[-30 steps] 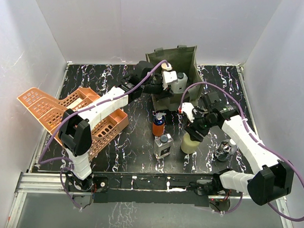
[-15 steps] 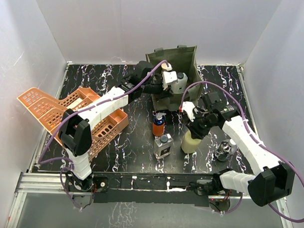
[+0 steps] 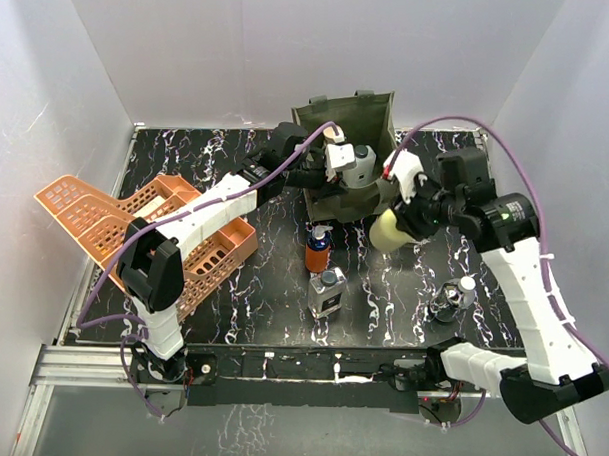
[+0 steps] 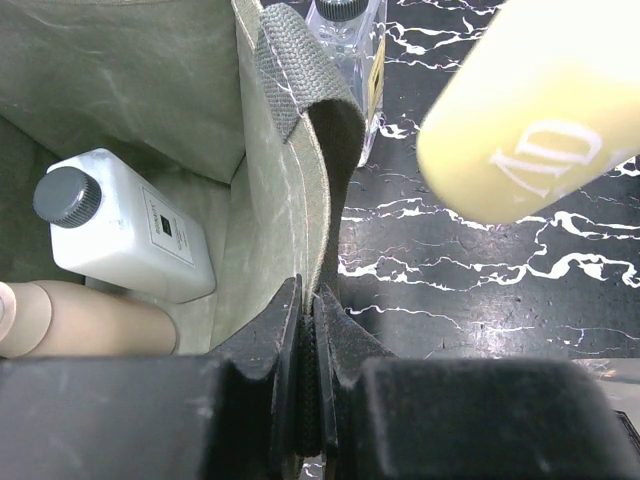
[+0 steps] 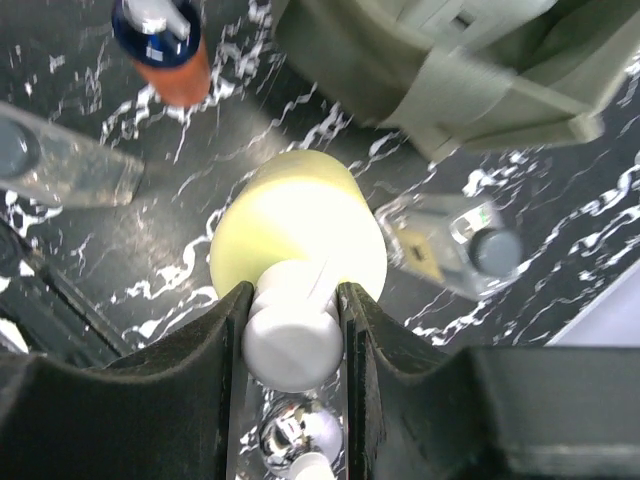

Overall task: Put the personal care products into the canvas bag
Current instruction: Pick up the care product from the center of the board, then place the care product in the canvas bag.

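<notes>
While left pincer (image 4: 308, 340) pinches the canvas bag (image 3: 354, 112) rim, right pincer (image 5: 292, 330) clamps the yellow-green pump bottle (image 3: 386, 231) by its white top. Bottle hangs above the surface (image 3: 402, 291), beside the bag.

White walls (image 3: 291, 47), black marbled tabletop (image 3: 397, 291), aluminium front rail (image 3: 80, 365)

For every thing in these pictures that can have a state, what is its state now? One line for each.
canvas bag: upright, open
left gripper: shut on the bag's wall
right gripper: shut on the pump bottle's neck
yellow-green pump bottle: held in the air, tilted
white bottle: upright inside bag
tan bottle: upright inside bag
orange bottle: upright on table
square clear bottle: upright on table
dark round bottle: on table
</notes>
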`<state>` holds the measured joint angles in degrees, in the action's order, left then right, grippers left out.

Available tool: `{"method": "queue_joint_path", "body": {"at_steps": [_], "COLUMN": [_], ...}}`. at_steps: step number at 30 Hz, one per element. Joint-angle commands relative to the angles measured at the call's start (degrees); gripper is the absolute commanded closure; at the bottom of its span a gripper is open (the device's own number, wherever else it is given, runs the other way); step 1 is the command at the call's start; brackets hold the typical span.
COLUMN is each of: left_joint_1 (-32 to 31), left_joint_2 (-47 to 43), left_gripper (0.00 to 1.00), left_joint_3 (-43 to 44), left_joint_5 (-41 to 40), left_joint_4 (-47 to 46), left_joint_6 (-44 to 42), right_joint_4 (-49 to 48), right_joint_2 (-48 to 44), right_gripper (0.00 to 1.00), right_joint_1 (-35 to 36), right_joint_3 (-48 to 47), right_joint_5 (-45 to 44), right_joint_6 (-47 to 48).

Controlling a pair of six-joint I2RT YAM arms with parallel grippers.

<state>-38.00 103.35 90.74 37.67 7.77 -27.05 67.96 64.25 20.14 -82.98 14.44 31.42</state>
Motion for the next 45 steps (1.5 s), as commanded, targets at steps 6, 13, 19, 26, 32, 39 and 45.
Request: {"method": "queue_joint_path", "body": {"at_steps": [6, 13, 19, 26, 32, 39, 45], "left_joint_1": [-0.1, -0.1, -0.1, -0.1, 0.0, 0.4, 0.6], "left_joint_2": [-0.4, -0.5, -2.3, -3.6, -5.3, -5.7, -5.5], "left_gripper": [1.0, 1.0, 1.0, 1.0, 1.0, 1.0, 1.0], "left_joint_3": [-0.3, -0.7, -3.2, -5.0, -8.4, -8.5, -8.7], "left_joint_5": [3.3, 4.2, 4.8, 5.3, 6.4, 6.5, 7.3], "left_joint_4": [-1.3, -2.2, -1.5, 2.0, 1.0, 1.0, -0.9], "left_joint_6": [0.2, 0.2, -1.9, -9.4, -11.9, -11.9, -10.9], "right_joint_4": [-4.2, -8.5, -17.1, -25.9, -27.3, -30.6, -32.2], "right_joint_2": [10.7, 17.4, 20.6, 26.2, 30.4, 33.8, 37.5], "right_gripper": [0.92, 0.92, 0.92, 0.92, 0.92, 0.92, 0.92], "right_joint_1": [0.0, 0.0, 0.0, 0.0, 0.0, 0.0, 0.1], "right_joint_3": [-30.9, -43.5, -42.9, -39.2, -37.1, -33.3, -30.6], "right_joint_5": [-0.5, -1.7, -2.2, -1.0, 1.9, 5.5, 8.2], "right_joint_6": [-2.1, -4.0, -5.6, -8.1, -9.9, -11.3, -10.9]}}
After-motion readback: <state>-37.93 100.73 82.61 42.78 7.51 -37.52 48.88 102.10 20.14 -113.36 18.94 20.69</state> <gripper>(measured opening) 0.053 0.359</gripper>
